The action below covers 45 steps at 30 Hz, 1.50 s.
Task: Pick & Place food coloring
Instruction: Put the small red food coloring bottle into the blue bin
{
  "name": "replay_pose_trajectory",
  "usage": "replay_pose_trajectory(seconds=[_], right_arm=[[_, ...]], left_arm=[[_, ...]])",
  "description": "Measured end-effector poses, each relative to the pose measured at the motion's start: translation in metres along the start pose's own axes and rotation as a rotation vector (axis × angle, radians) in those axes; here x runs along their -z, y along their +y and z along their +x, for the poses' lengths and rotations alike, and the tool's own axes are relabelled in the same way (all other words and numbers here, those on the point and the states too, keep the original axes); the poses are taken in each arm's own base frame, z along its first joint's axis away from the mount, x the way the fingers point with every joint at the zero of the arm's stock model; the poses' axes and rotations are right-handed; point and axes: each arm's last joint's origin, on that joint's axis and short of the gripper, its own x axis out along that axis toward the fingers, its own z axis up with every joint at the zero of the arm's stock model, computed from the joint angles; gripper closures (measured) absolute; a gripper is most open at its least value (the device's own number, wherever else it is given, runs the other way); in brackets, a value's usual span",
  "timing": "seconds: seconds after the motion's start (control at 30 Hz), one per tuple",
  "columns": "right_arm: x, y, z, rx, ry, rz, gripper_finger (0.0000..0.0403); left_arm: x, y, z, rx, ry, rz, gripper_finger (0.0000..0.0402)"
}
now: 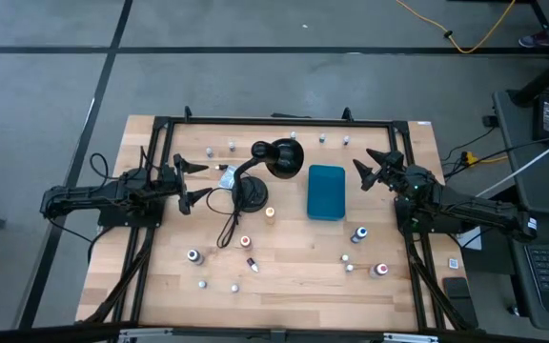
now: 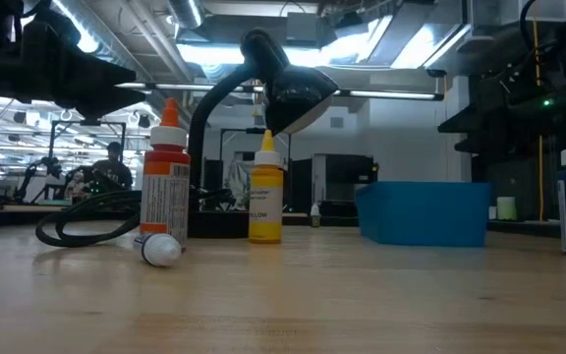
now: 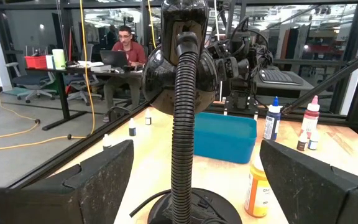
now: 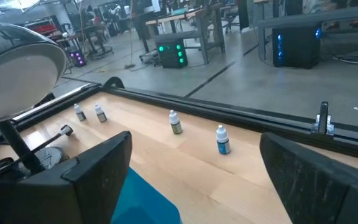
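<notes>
Small food coloring bottles stand scattered on the wooden table: a row near the far edge [image 1: 294, 137], a cluster at the near left [image 1: 245, 244] and some at the near right [image 1: 359, 233]. In the low view an orange-capped bottle [image 2: 167, 177] and a yellow one [image 2: 265, 192] stand upright, and another [image 2: 160, 249] lies on its side. My left gripper [image 1: 191, 181] hovers open at the table's left, pointing level at the lamp. My right gripper [image 1: 365, 164] hovers open at the right, facing the far-edge bottles [image 4: 222, 140].
A black desk lamp [image 1: 265, 162] stands mid-table on its round base [image 1: 251, 193], its cord looping toward the near side. A teal box [image 1: 326, 192] sits right of it. A black frame [image 1: 274, 122] borders the table. A person sits at a desk beyond the table [image 3: 124, 46].
</notes>
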Motion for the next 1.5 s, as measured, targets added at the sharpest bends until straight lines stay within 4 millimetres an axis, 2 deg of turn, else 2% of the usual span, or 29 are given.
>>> replay_pose_trajectory(seconds=[1.5], right_arm=[[0.0001, -0.0006, 0.0, 0.019, -0.002, -0.055, 0.0047]], left_arm=[[0.0, 0.0, 0.0, 0.0, 0.0, 0.0, 0.0056]])
